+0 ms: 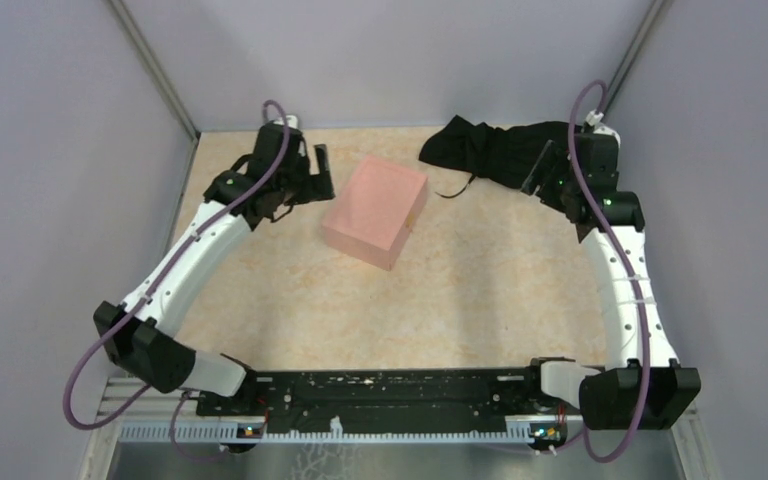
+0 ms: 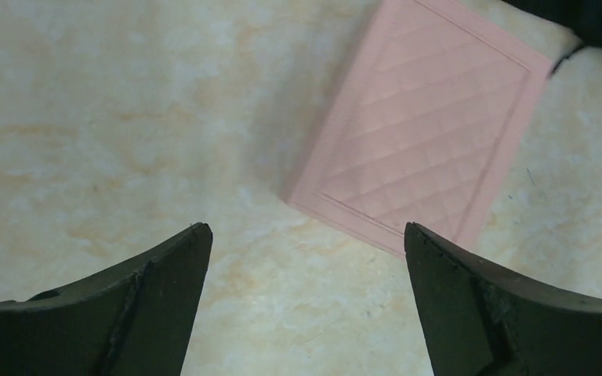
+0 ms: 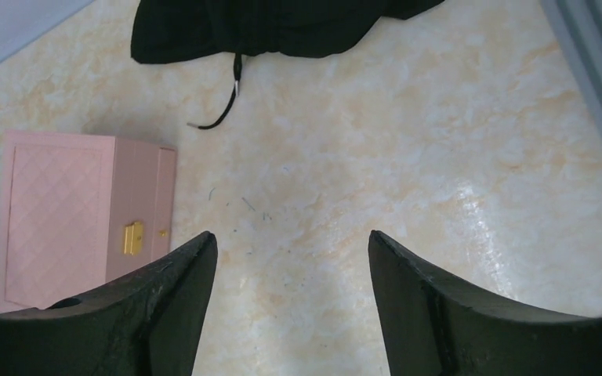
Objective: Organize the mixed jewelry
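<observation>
No piece of the mixed jewelry shows in any of the three views, so I cannot tell where it lies. My guess is that it is shut away inside something.

The nearest candidate is the pink box (image 1: 376,210), a little above the centre of the overhead frame. It stands on the table (image 1: 460,290) with its lid down. In the right wrist view its gold clasp (image 3: 132,237) sits on the side wall at the lower left of the frame. A closed lid would keep small pieces together, which may be why nothing is loose on the surface.

At the upper right of the overhead frame lies a crumpled black cloth (image 1: 495,150), perhaps a pouch, with a thin cord (image 3: 231,94) trailing out of it.

The left gripper (image 2: 306,235) hangs just left of the box, its jaws spread wide with nothing between them, only bare table. The right gripper (image 3: 291,239) hangs over the edge of the cloth, also spread apart and empty. Both seem placed to approach a container, one on each side.
</observation>
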Controlling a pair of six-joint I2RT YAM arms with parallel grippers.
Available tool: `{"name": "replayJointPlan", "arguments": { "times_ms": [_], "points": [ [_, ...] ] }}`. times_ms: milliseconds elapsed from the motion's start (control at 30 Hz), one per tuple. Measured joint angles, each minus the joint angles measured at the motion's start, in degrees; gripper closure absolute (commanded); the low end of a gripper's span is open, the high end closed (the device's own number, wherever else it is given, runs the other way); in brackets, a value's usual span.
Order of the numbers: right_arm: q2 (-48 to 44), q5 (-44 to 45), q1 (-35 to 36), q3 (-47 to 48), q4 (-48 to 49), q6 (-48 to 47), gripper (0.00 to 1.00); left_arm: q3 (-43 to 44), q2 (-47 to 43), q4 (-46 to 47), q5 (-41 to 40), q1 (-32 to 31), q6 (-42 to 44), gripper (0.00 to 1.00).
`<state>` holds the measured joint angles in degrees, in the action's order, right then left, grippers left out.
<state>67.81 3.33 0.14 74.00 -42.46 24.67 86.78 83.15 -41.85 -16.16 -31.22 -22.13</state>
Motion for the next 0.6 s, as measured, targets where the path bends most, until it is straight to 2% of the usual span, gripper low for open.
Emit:
{"name": "replayJointPlan", "arguments": {
  "times_ms": [67, 133, 333, 600],
  "points": [
    [0.0, 1.77, 0.0, 1.53, -1.46, -0.59, 0.28, -4.02, -3.5, -0.35, 0.48, 5.22, -1.29, 0.01],
    [0.0, 3.98, 0.0, 2.75, -2.64, -1.07, 0.27, -4.66, -5.62, -0.63, 0.37, 6.84, -1.49, 0.01],
    [0.0, 10.78, 0.0, 8.46, -5.55, -1.75, 0.27, -0.57, -10.34, 1.27, -0.87, 7.76, -0.35, 0.01],
    [-0.26, 13.18, 0.0, 11.17, -4.9, -1.46, 0.27, -0.55, -17.25, 11.8, 2.21, 7.76, 5.68, 0.01]
  ]
}}
